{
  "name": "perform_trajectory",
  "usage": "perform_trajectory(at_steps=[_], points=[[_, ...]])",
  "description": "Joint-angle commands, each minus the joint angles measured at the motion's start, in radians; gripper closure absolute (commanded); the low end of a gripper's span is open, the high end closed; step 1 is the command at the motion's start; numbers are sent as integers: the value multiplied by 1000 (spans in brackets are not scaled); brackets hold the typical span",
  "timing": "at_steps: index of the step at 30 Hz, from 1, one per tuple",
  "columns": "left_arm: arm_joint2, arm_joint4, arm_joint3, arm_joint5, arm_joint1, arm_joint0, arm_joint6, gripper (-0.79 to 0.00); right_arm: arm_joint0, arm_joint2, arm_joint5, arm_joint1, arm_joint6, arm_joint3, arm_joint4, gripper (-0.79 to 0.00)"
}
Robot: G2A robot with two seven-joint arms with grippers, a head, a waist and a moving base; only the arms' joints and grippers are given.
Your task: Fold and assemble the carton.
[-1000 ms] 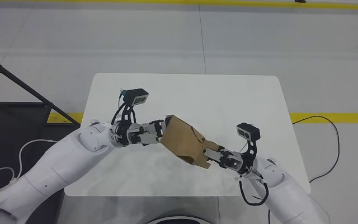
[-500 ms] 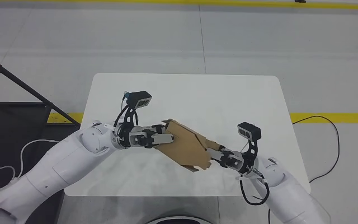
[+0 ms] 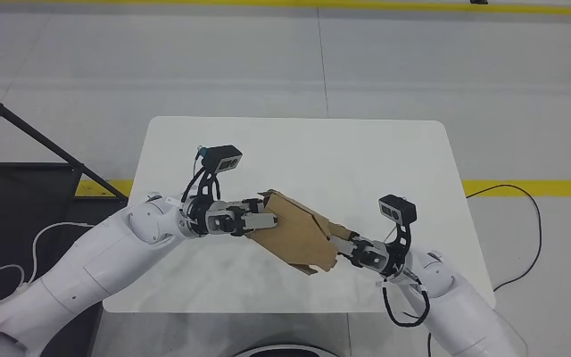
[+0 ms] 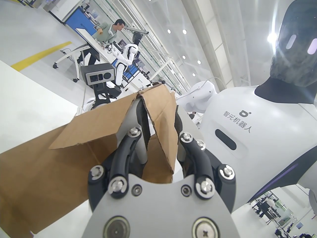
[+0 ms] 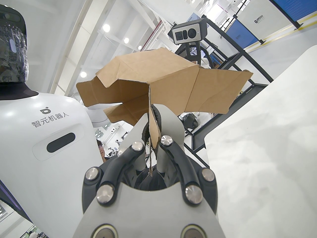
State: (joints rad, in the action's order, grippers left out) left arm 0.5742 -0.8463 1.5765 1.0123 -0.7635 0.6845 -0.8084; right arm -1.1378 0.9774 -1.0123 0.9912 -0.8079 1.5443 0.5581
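A brown cardboard carton (image 3: 299, 234), partly folded, hangs well above the middle of the white table (image 3: 357, 152), held between both arms. My left gripper (image 3: 261, 217) is shut on the carton's left end; in the left wrist view a flap of the carton (image 4: 158, 125) sits between the fingers of that gripper (image 4: 157, 111). My right gripper (image 3: 346, 251) is shut on the right end, and in its own view the gripper (image 5: 152, 115) pinches a thin cardboard edge. Above that edge the carton (image 5: 173, 82) spreads out with creased panels.
The far half of the table is bare, and its front edge lies close beneath both arms. A black stand (image 3: 40, 138) slants past the table's left side. A cable (image 3: 533, 232) loops on the floor to the right.
My left gripper has shifted slightly right and turned, and the carton has dropped from a more raised shape to a flatter, stretched one. Over the last half second nothing has moved.
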Motion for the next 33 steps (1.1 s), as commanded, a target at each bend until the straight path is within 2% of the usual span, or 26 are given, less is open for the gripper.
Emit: perform_trajectory(at_steps=[1, 2, 3, 4, 23, 28, 33], points=[[0, 0, 0, 0, 0, 0, 0, 0, 0, 0, 0, 0, 0, 0, 0, 0], [0, 0, 0, 0, 0, 0, 0, -296, 0, 0, 0, 0, 0, 0, 0, 0], [0, 0, 0, 0, 0, 0, 0, -686, 0, 0, 0, 0, 0, 0, 0, 0], [0, 0, 0, 0, 0, 0, 0, -785, 0, 0, 0, 0, 0, 0, 0, 0], [0, 0, 0, 0, 0, 0, 0, -785, -14, 44, 0, -11, 0, -6, -44, 0], [28, 53, 33, -43, -4, 33, 29, -785, -12, 48, 0, -10, 0, -2, -42, 0], [51, 45, 40, -58, -8, 63, 5, -785, -15, 58, 0, -8, 0, -1, -38, 0]])
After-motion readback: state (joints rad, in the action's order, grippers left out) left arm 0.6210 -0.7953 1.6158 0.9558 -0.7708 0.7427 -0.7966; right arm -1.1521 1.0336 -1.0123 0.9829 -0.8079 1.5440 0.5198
